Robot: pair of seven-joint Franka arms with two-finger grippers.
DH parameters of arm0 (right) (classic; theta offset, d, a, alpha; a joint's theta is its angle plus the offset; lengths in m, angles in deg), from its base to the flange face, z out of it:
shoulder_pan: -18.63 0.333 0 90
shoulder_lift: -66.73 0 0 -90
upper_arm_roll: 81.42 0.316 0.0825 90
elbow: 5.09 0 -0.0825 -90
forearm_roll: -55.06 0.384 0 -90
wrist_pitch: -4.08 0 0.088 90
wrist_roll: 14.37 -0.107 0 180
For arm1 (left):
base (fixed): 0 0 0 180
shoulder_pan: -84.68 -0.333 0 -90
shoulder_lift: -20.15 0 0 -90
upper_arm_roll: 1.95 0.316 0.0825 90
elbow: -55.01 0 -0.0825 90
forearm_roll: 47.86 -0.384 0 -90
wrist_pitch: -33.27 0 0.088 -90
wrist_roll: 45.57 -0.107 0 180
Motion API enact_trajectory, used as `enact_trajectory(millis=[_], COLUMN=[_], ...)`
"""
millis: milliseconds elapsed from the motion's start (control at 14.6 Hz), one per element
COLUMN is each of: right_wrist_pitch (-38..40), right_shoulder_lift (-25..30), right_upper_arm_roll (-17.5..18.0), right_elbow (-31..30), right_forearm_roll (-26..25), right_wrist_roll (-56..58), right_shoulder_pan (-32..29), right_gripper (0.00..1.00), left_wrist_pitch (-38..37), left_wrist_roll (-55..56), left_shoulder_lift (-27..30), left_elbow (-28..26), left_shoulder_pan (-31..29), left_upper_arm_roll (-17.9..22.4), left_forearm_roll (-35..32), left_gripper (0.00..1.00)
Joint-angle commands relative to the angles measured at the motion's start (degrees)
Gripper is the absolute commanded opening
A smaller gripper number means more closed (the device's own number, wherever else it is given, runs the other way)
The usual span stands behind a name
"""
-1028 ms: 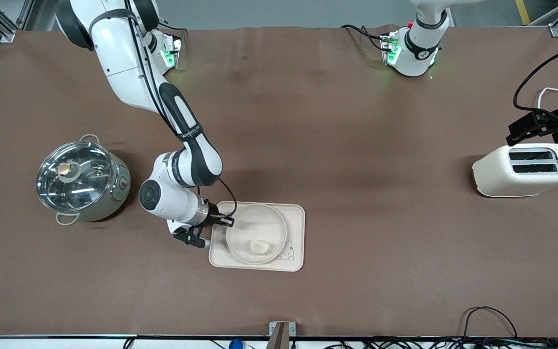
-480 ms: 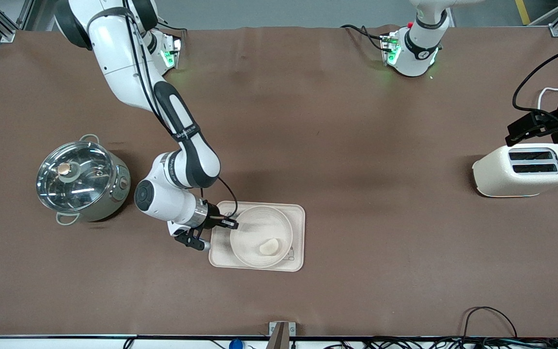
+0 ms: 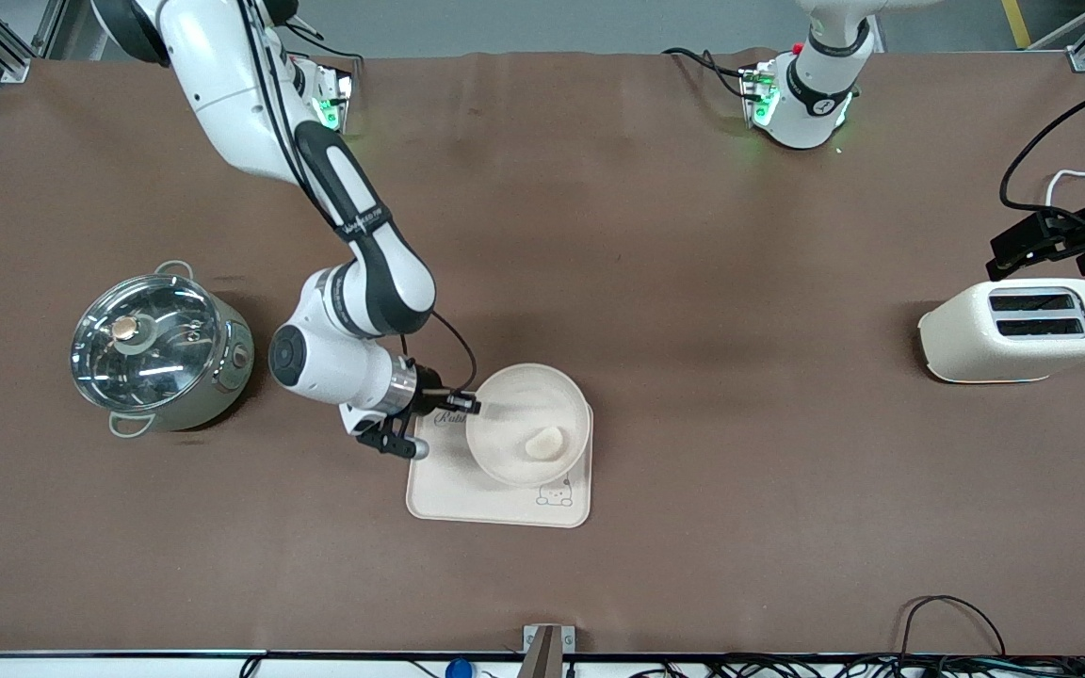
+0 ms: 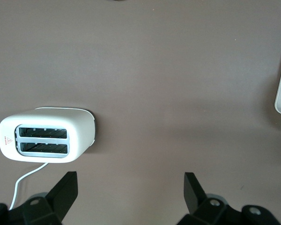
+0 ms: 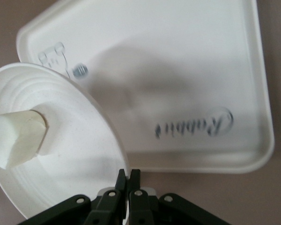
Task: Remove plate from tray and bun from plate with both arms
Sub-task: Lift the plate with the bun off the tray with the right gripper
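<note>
Right gripper [image 3: 469,406] clenched on the rim of the round cream-white plate [image 3: 524,414], lifted and tilted above the cream rectangular tray [image 3: 467,490]; small pale bun [image 3: 543,442] resting in it. Left gripper [image 4: 131,187] spread wide, waiting over the cream toaster [image 4: 47,136].

Step in hand: carrying plate off tray. Next: level set-down on the brown table [image 3: 693,282], lest bun roll.

Hidden: the gripped rim edge, beneath the black fingers [image 5: 124,180].
</note>
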Motion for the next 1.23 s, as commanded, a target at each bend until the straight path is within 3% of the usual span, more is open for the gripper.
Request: enact_trajectory(millis=[0, 206, 343, 685, 1028, 1165], right_wrist_pitch=[-1.3, -4.1, -5.2, -14.7, -15.2, -15.6], right_shoulder_lift=[13.9, 22.4, 24.0, 20.5, 16.8, 14.8], right_upper_arm_roll=[0.1, 0.1, 0.1, 0.2, 0.1, 0.1], right_elbow=[-19.1, -32.4, -36.1, -35.5, -33.8, -31.5], right_forearm_roll=[1.5, 1.6, 2.0, 9.5, 10.8, 15.2], right_wrist_roll=[4.6, 8.8, 11.0, 11.0, 11.9, 11.9], right_shoulder_pan=[1.7, 2.9, 2.9, 8.6, 8.5, 9.0], right_gripper=[0.0, 0.0, 0.0, 0.0, 0.0, 0.0], left_wrist_pitch=[-0.3, 0.1, 1.2, 3.0, 3.2, 5.4], left_wrist_roll=[-0.8, -0.1, 0.3, 0.4, 0.5, 0.9], left_shoulder_lift=[0.4, -0.1, -2.1, -5.5, -6.3, -7.4], left_elbow=[-0.4, -0.3, -0.4, -0.3, -0.4, -0.4], left_shoulder_pan=[-0.2, -0.1, 0.1, 0.5, 1.2, 3.2], left_upper_arm_roll=[-0.1, -0.1, -0.1, -0.2, -0.7, -0.8], left_forearm_roll=[0.4, 0.3, 0.4, 1.0, 0.9, 1.3], left_gripper=[1.0, 1.0, 1.0, 1.0, 1.0, 1.0])
